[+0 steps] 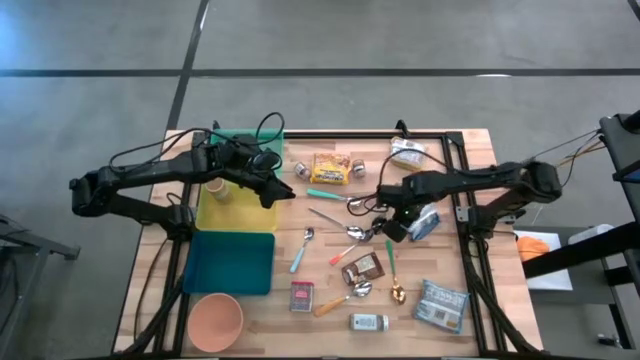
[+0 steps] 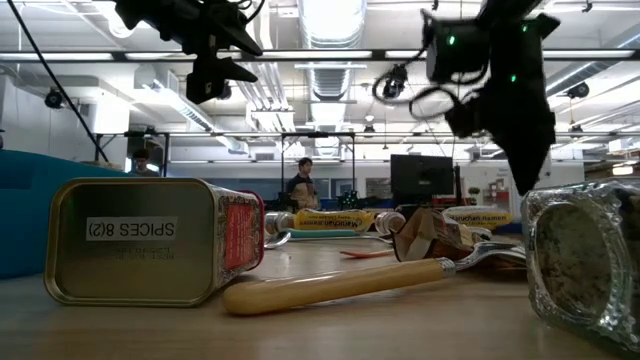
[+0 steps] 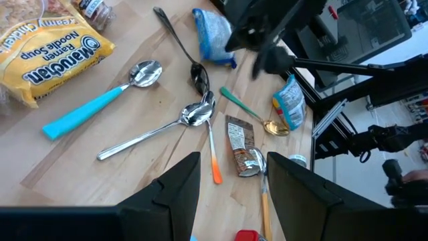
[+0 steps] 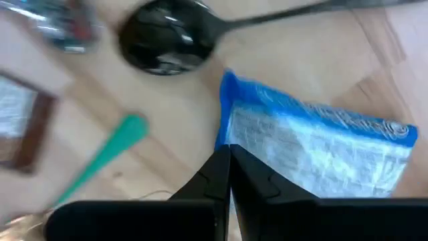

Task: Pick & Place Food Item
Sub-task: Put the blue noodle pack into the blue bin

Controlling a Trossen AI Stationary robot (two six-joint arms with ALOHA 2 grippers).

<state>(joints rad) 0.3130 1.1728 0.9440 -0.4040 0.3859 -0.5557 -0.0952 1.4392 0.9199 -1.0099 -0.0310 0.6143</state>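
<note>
A blue and white food packet (image 4: 314, 154) lies beside my right gripper (image 4: 229, 157), which is shut and empty near the table's middle right (image 1: 395, 228). The left wrist view shows the same packet (image 3: 212, 35) under the dark right gripper (image 3: 264, 50). My left gripper (image 3: 231, 194) hangs open with nothing between its fingers, above the yellow tray's (image 1: 225, 212) right side (image 1: 280, 192). Spoons (image 3: 194, 114) lie loose on the wood between the two arms. My right gripper is above the packet's blue sealed edge (image 4: 233, 134) at one end, with nothing between its two fingertips. The fingers come from above, pointing down. The rest of the packet spreads away from the fingers. It lies on the table.
A yellow ramen pack (image 1: 330, 168), several spoons (image 1: 352, 232), a brown packet (image 1: 362, 268), a red spice tin (image 1: 302, 296), a small jar (image 1: 368, 322) and other packets (image 1: 441, 303) are scattered on the table. A teal tray (image 1: 232, 262) and a pink bowl (image 1: 216, 320) stand at the near left.
</note>
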